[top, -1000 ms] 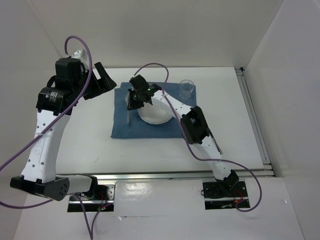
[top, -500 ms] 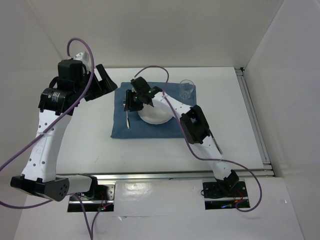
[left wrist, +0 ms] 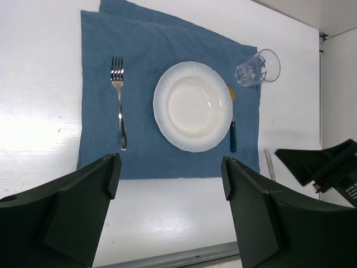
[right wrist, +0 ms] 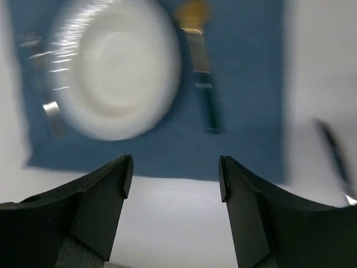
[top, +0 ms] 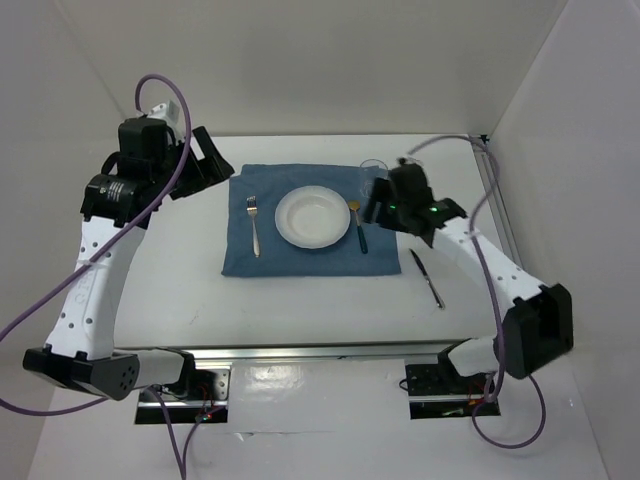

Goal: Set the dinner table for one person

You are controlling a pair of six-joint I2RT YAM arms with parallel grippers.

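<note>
On the white dinner table (top: 300,305) lies a blue placemat (top: 240,255) with a white plate (top: 313,218) at its middle. A fork (top: 253,222) rests left of the plate, and a teal-handled spoon (top: 358,228) right of it. A knife (top: 427,277) lies on the bare tabletop right of the mat. A clear glass (top: 373,172) stands at the mat's far right corner. My right gripper (top: 377,204) hovers open and empty beside the glass, above the spoon. My left gripper (top: 207,167) hangs open and empty high off the mat's far left corner.
A metal rail (top: 330,350) runs along the table's near edge and another down its right side (top: 510,240). White walls close in the back and both sides. The left wrist view shows the plate (left wrist: 193,106), fork (left wrist: 119,103), glass (left wrist: 257,68) and the right arm (left wrist: 323,164).
My right gripper let go of the fork left of the plate, opened, and swung across to the right side near the glass. The left arm has stayed put.
</note>
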